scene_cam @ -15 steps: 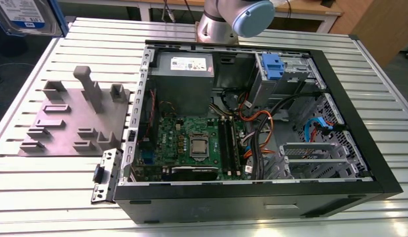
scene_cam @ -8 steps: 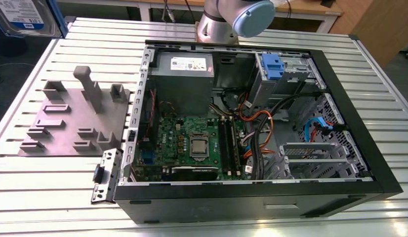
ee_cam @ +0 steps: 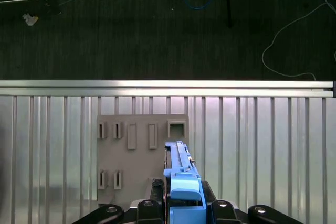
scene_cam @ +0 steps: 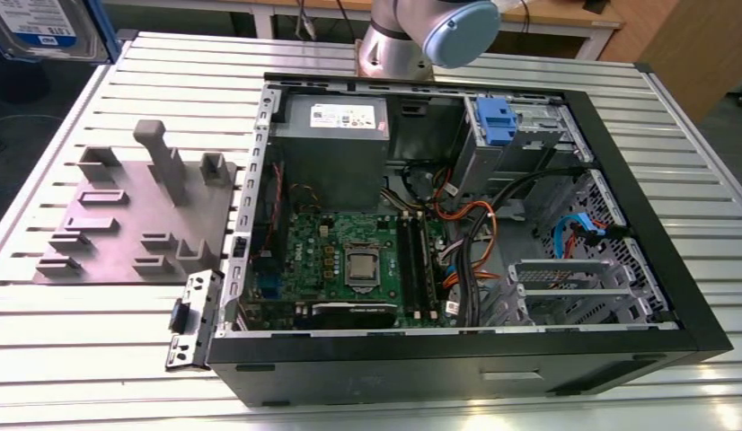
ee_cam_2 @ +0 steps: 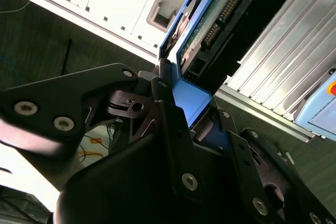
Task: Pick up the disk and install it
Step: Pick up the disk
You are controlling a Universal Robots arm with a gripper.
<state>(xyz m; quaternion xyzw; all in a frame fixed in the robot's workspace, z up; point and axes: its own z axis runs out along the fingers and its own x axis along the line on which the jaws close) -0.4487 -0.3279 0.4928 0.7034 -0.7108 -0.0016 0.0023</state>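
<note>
The disk (scene_cam: 41, 27) shows at the top of the exterior view's left, a silver drive with a white-and-blue label in a blue bracket, lifted off the table. In the first wrist view the disk (ee_cam: 180, 163) stands edge-on between the black fingers of my gripper (ee_cam: 184, 205), above the grey fixture plate (ee_cam: 136, 156). The second wrist view shows the gripper (ee_cam_2: 181, 103) shut on the blue bracket, with the disk (ee_cam_2: 220, 19) and its connector edge pointing away from the fingers.
An open computer case (scene_cam: 467, 224) lies on the slatted aluminium table (scene_cam: 83, 359), with its motherboard, cables and a drive bay bearing a blue tab (scene_cam: 497, 121). The grey fixture plate (scene_cam: 131, 215) lies beside the case, on the exterior view's left. The arm's base (scene_cam: 425, 36) stands behind the case.
</note>
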